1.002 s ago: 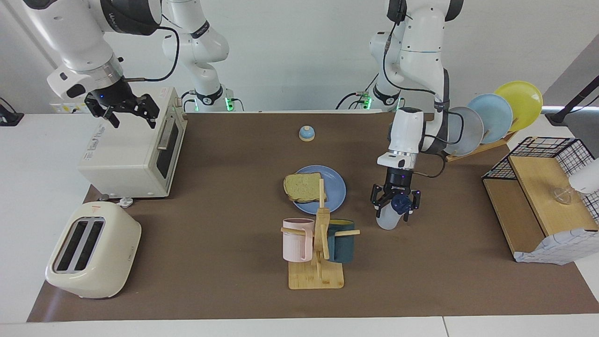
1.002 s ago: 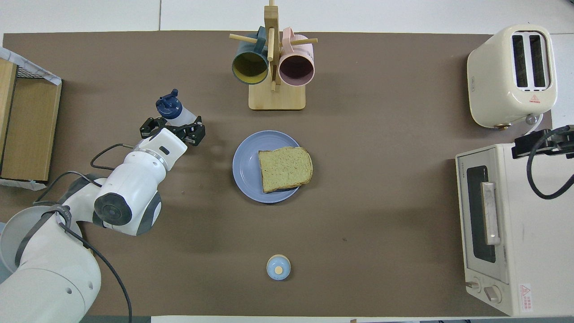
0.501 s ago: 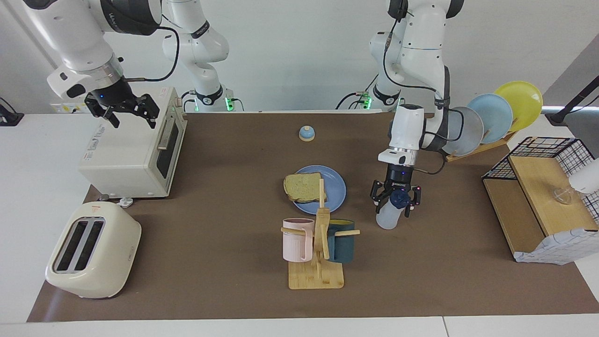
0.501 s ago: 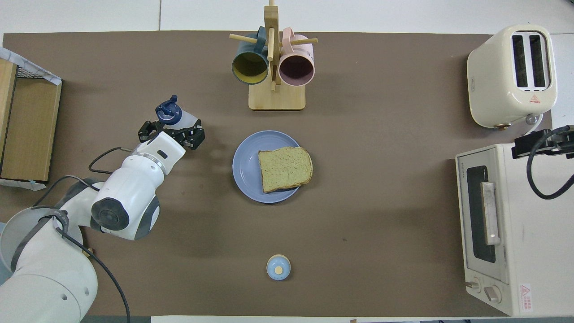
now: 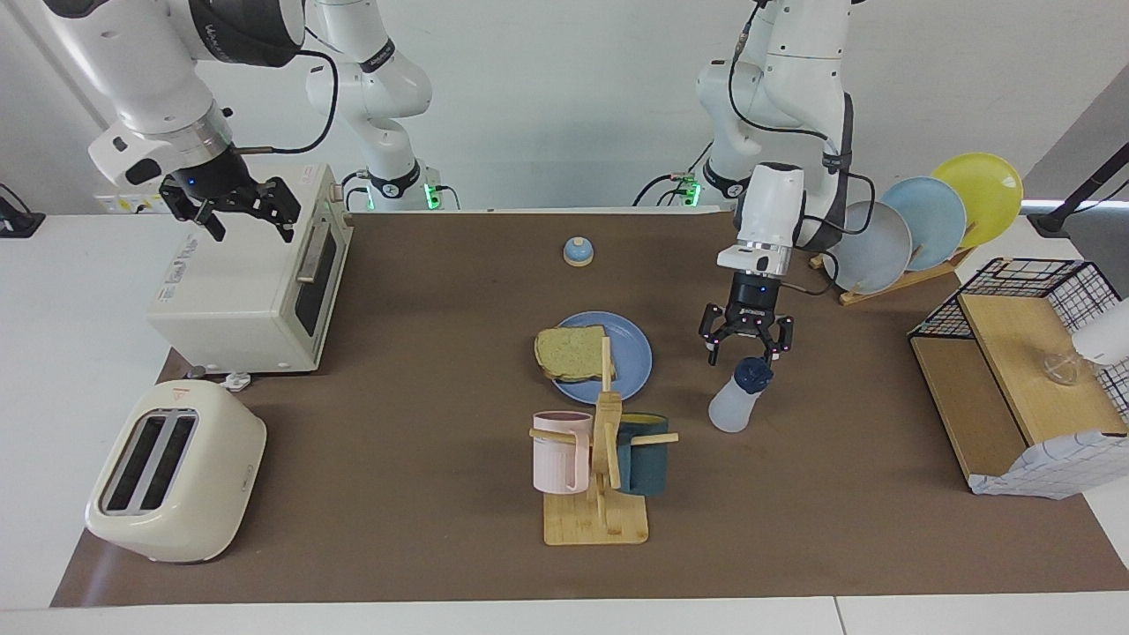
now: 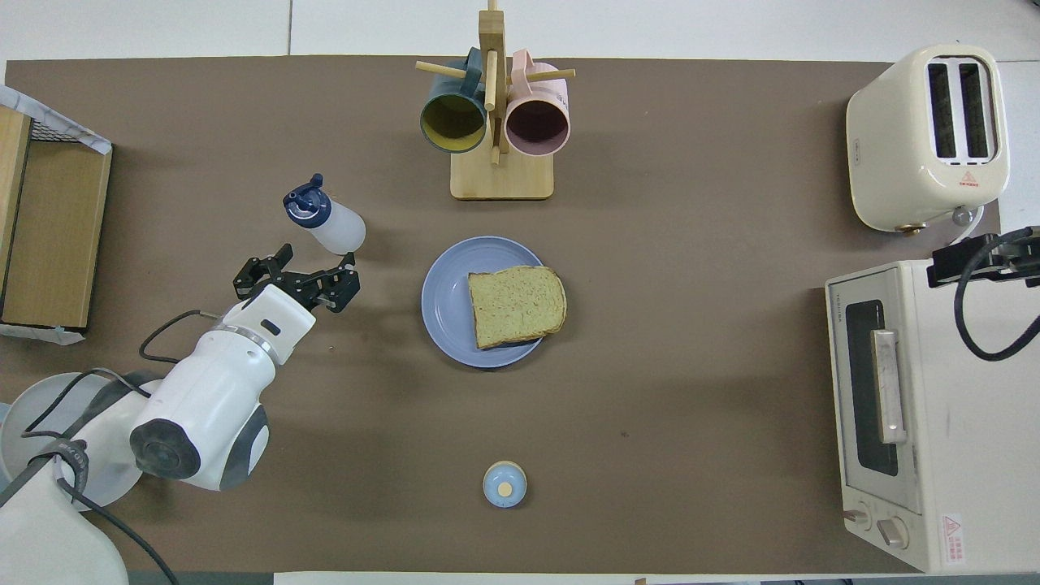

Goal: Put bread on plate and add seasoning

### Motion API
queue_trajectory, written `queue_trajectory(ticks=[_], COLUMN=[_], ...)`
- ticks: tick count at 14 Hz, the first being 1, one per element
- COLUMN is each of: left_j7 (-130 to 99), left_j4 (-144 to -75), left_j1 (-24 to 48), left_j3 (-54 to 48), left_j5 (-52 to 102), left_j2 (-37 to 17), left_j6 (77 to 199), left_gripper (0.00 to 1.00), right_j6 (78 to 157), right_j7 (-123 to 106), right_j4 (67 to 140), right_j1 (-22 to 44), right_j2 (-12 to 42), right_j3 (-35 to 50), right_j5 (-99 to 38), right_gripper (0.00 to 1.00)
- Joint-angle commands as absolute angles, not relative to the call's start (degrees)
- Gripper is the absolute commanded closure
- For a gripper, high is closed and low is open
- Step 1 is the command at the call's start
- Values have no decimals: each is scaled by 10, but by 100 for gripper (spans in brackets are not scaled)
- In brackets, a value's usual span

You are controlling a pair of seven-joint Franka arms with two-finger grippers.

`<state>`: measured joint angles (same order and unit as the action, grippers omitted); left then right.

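The bread (image 5: 571, 352) (image 6: 516, 305) lies on the blue plate (image 5: 631, 353) (image 6: 445, 302) at mid-table, overhanging its rim toward the right arm's end. The seasoning bottle (image 5: 737, 402) (image 6: 327, 222) stands free on the mat, beside the plate toward the left arm's end. My left gripper (image 5: 746, 346) (image 6: 294, 279) is open and empty, just beside the bottle, toward the robots, and clear of it. My right gripper (image 5: 238, 214) (image 6: 979, 258) is open and waits above the toaster oven.
A mug tree (image 5: 604, 441) (image 6: 493, 106) with a pink and a teal mug stands farther from the robots than the plate. A bell (image 5: 578, 252) (image 6: 504, 484), toaster oven (image 5: 256, 282), toaster (image 5: 172, 472), plate rack (image 5: 917, 225) and a wire-and-wood shelf (image 5: 1014, 370) stand around.
My left gripper has risen off the seasoning bottle and drawn back toward the robots, open. The bottle stays standing on the mat. The right arm has not moved.
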<state>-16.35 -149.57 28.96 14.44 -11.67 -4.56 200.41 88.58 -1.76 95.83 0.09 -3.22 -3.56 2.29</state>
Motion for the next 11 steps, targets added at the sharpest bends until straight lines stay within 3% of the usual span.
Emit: queue_trajectory(ticks=[1,7,11], left_j7=[-156,-186,-249], left_j4=[-1546,-1543,-1467], left_j1=[302,365,367], left_j3=[148,135,76], left_j5=[-123,-124,-124], left_j2=[17,133,161], left_j6=[2001,1806,1647], left_gripper=[0,0,0], right_j6=[880,879,879], right_j7=[-25,-25,-25], right_j4=[954,954,954], right_j1=[-8,-8,-8], right_j2=[-31,-31,-31], right_j3=[-30,-30,-30], right_j5=[25,25,25], right_gripper=[0,0,0])
